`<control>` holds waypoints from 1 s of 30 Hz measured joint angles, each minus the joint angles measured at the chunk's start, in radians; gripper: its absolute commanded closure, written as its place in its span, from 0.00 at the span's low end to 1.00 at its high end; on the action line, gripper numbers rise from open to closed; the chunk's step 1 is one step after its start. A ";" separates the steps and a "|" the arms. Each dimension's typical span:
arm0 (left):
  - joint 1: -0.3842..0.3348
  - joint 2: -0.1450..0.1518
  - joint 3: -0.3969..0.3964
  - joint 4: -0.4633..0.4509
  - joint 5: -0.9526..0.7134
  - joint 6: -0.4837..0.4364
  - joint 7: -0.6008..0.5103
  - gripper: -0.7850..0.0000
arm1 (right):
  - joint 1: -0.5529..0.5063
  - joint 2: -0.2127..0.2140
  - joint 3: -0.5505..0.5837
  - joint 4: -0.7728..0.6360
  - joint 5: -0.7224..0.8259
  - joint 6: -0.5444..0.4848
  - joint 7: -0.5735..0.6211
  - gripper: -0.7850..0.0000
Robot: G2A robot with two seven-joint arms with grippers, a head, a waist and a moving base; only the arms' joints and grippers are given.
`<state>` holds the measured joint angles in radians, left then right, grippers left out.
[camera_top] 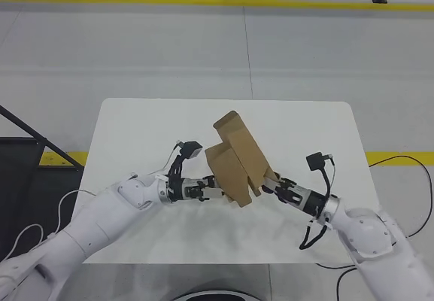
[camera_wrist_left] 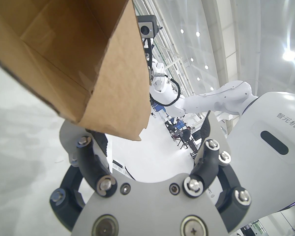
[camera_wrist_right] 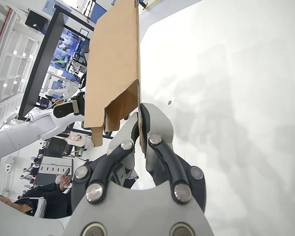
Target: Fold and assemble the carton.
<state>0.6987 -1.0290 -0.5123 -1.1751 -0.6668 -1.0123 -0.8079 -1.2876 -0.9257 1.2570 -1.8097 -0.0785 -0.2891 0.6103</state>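
Squaring the half-open carton [camera_top: 239, 154]
Right claw [camera_wrist_right: 139, 117] pinches a panel edge; left claw [camera_wrist_left: 152, 130], spread wide beside it, should press squarely.

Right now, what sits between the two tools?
The carton. In the top view it fills the gap between the left tool and the right tool. The right wrist view shows the right tool clamped on its edge.

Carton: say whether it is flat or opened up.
Opened up: the carton shows a hollow inside between spread walls, with its end unclosed.
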 measured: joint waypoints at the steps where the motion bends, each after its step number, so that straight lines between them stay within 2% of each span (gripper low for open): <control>1: -0.001 -0.002 0.000 0.003 0.000 0.000 0.000 0.00 | -0.002 -0.001 -0.001 -0.003 -0.006 0.001 -0.003 1.00; 17: -0.011 -0.044 -0.002 0.058 -0.001 0.000 0.000 0.00 | -0.047 -0.011 -0.009 -0.054 -0.143 -0.011 -0.104 1.00; 30: -0.012 -0.053 0.000 0.062 0.026 0.000 0.000 0.00 | -0.057 -0.019 0.026 -0.034 0.001 -0.022 -0.094 1.00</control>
<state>0.6863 -1.0821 -0.5121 -1.1132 -0.6403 -1.0123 -0.8079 -1.3446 -0.9450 1.2825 -1.8434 -0.0779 -0.3114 0.5165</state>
